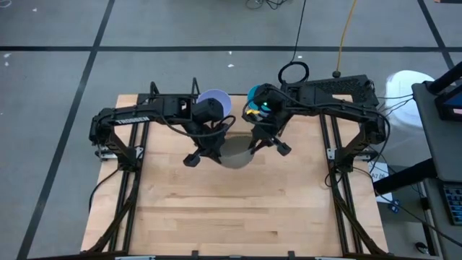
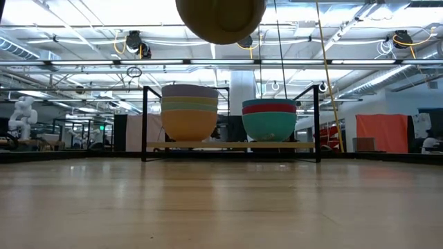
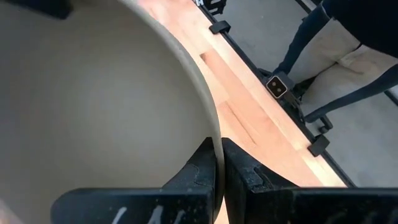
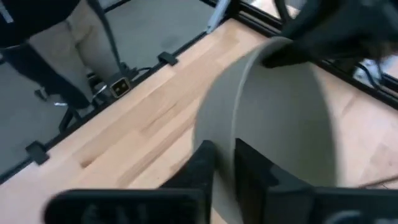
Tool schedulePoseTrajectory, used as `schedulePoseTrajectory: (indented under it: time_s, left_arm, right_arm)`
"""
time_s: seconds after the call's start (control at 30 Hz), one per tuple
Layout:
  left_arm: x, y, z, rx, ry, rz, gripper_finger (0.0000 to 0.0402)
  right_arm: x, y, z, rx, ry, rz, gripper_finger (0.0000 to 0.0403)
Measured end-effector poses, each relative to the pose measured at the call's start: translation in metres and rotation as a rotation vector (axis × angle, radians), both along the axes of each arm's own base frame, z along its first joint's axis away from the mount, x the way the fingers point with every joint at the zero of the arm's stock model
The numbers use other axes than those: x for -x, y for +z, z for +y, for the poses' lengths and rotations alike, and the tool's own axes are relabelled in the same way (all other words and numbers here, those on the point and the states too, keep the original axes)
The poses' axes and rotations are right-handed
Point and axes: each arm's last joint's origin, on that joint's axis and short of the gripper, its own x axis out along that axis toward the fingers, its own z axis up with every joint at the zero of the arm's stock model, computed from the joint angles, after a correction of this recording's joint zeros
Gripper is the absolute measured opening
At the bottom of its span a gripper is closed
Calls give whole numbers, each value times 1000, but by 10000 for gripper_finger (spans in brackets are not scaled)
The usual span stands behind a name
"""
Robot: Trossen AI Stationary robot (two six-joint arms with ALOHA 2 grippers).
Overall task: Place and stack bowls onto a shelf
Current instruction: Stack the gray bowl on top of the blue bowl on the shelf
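A grey-olive bowl (image 1: 235, 154) hangs high over the table's middle, in front of the shelf; the low view shows its rounded underside (image 2: 220, 17). My left gripper (image 3: 219, 155) is shut on its left rim and my right gripper (image 4: 225, 160) on its right rim. The shelf (image 2: 232, 146) stands at the far edge. On its board rest two stacks of bowls by their bases: an orange-bottomed stack topped by lavender (image 2: 189, 111) and a teal, magenta, teal stack (image 2: 269, 117). My left gripper pinches the bowl's rim (image 3: 214, 134) on the side toward the table's left, one finger inside the bowl and one outside. It comes slanting down from the left. The bowl is lifted clear of the table. My right gripper pinches the opposite rim (image 4: 233, 134), one finger against the outer wall and one inside. It comes slanting down from the table's right. The bowl hangs between both grippers, well above the table.
The bare wooden tabletop (image 1: 238, 209) stretches from under the bowl to the near edge. Black arm frames (image 1: 119, 180) (image 1: 346, 180) run along both sides. A person's legs (image 3: 336, 56) stand beyond the table's edge.
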Motion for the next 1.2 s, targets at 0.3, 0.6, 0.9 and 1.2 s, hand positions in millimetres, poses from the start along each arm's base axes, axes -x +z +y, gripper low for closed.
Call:
schedulePoseTrajectory:
  time_s: [0.3,0.6,0.9,1.2]
  left_arm:
    - [-3,3,3,-71,39,-47,44]
    - [-8,6,8,-215,106,-120,85]
    - [-8,10,12,-385,175,-162,87]
    - [-8,10,16,-511,243,-149,88]
  right_arm:
    - [5,-5,1,37,31,40,3]
    - [9,-8,0,50,11,108,0]
    - [11,-10,-1,86,-18,142,1]
    - [12,-11,-6,162,-94,169,1]
